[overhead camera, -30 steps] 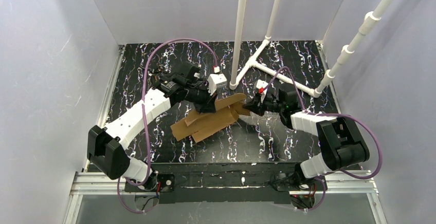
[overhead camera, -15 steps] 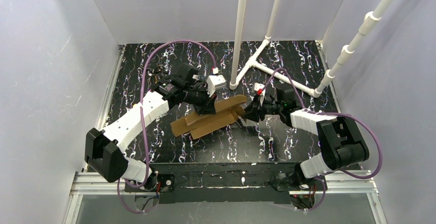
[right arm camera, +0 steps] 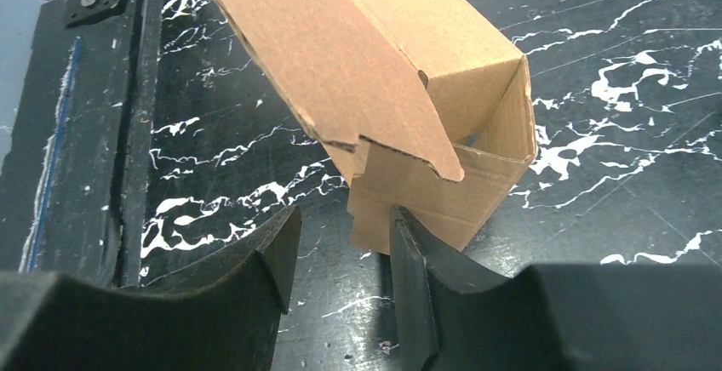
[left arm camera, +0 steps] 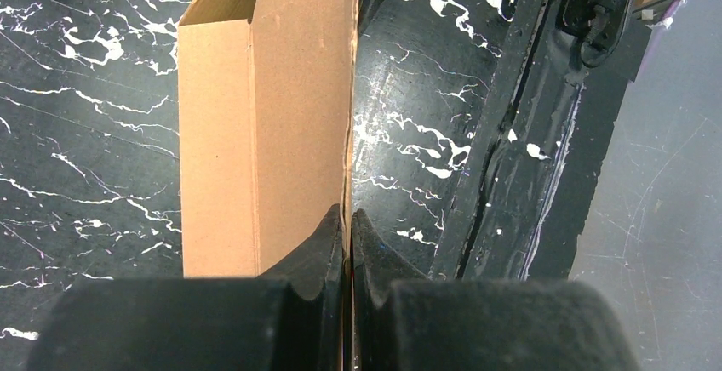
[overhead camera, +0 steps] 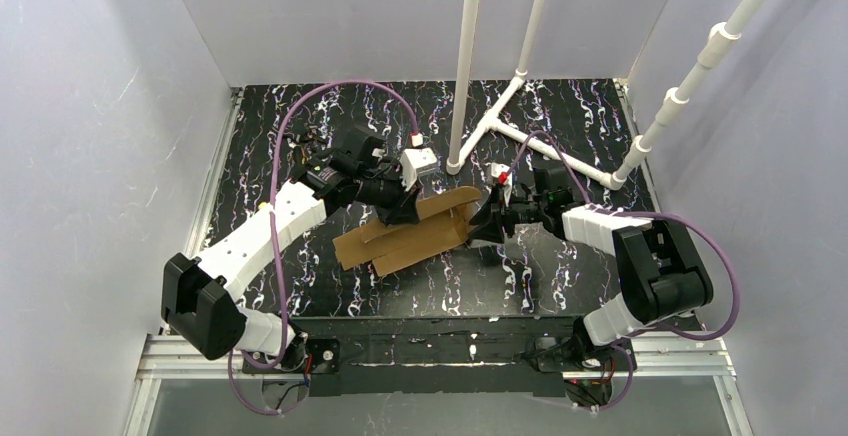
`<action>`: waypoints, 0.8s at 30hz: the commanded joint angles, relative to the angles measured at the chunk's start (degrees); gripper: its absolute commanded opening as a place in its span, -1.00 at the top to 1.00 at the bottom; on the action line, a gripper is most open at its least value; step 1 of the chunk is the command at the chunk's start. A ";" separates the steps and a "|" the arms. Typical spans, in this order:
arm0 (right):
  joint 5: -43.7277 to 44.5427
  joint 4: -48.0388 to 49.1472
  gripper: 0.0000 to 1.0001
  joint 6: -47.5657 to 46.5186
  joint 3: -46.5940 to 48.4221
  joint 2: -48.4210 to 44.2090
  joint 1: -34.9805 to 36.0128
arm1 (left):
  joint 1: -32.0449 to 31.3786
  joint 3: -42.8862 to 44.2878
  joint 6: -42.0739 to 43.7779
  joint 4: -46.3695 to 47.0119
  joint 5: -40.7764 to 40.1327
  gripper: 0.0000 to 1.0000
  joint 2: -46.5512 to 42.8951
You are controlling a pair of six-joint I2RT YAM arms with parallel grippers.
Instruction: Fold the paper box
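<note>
The paper box [overhead camera: 405,238] is brown cardboard, partly folded into a long open-ended sleeve, lying aslant on the black marbled table [overhead camera: 560,276]. My left gripper [overhead camera: 404,207] is shut on it. In the left wrist view the jaws [left arm camera: 349,218] pinch the thin upright edge of the box [left arm camera: 264,107]. My right gripper [overhead camera: 480,224] stands open at the sleeve's right end. In the right wrist view its tips [right arm camera: 340,222] are just short of the box [right arm camera: 383,65]. The right finger [right arm camera: 409,252] lies against the lower end flap, and nothing is gripped.
A white pipe frame [overhead camera: 463,66] stands upright behind the box, with a floor pipe [overhead camera: 545,146] running to the back right. The table's dark near edge rail [overhead camera: 430,346] lies in front. Purple cables [overhead camera: 300,116] loop over the arms.
My right gripper has opened and let go of the box's right end, staying close to it. The left gripper keeps its grip, and the box has shifted slightly.
</note>
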 commanded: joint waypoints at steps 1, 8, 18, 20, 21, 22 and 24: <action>-3.70 -6.03 -0.01 -4.41 3.27 0.67 -0.53 | -0.24 -1.20 -0.26 -0.67 0.90 1.00 -2.35; -5.31 -11.53 0.12 -7.77 5.32 1.13 -2.99 | -2.25 -1.76 0.29 -0.56 -2.19 1.00 -2.51; -5.98 -23.09 0.24 -15.19 9.71 3.26 -3.73 | -5.56 -4.31 1.32 2.86 -13.04 1.00 -5.12; -6.16 -26.72 0.22 -18.30 11.13 3.39 -4.22 | -5.64 -4.13 2.33 3.96 -15.13 1.00 -5.98; -6.27 -28.58 0.22 -20.29 11.79 3.49 -4.41 | -5.65 -3.80 3.06 4.14 -16.33 1.00 -6.31; -6.37 -30.52 0.21 -21.58 12.58 3.55 -4.54 | -5.65 -3.24 3.78 4.16 -17.59 1.00 -6.46; -6.48 -34.83 0.18 -25.92 14.65 3.49 -4.86 | -5.65 -2.26 5.37 4.03 -19.81 1.00 -6.94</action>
